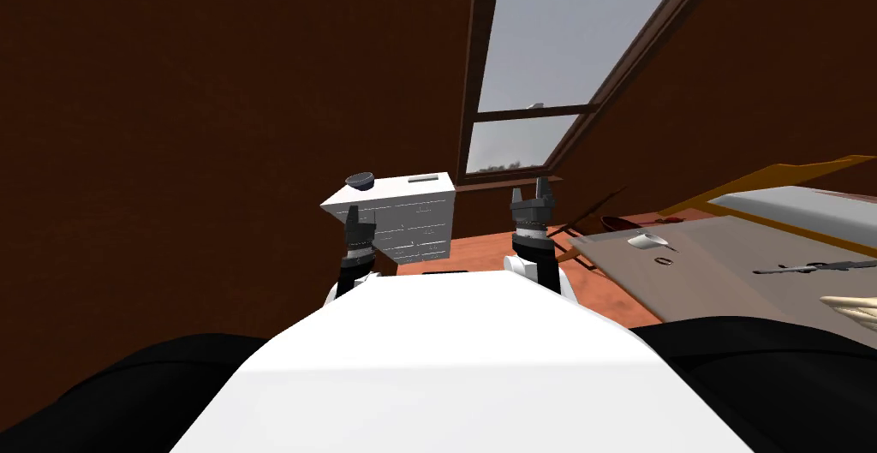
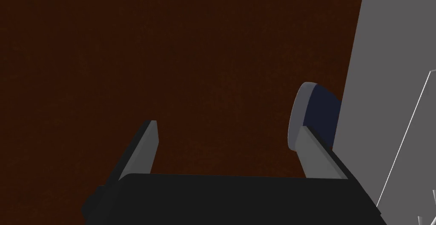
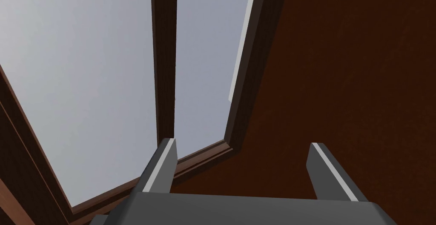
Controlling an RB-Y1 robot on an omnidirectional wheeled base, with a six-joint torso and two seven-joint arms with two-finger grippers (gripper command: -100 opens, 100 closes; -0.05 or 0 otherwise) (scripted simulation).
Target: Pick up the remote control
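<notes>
when you read the head view, locate the white cabinet [image 1: 402,229] just ahead, against the dark brown wall. on its top you see a dark bowl [image 1: 360,181] at the left corner and the remote control [image 1: 421,180], a flat grey bar lying toward the right side, apart from the bowl. the left gripper [image 1: 358,215] points upward in front of the cabinet's left part, just below the bowl. the right gripper [image 1: 528,191] points upward to the right of the cabinet, well apart from the remote control. neither gripper touches the remote control. further right, a grey surface [image 1: 728,289] carries a small white cup [image 1: 647,240].

in the left wrist view, confirm that the left gripper's fingers [image 2: 147,150] are spread, with only the brown wall between them. the bowl, dark blue with a grey rim, shows just beyond one fingertip, resting on the cabinet's white top.

in the right wrist view, confirm that the right gripper's fingers [image 3: 164,165] are spread and hold nothing.
</notes>
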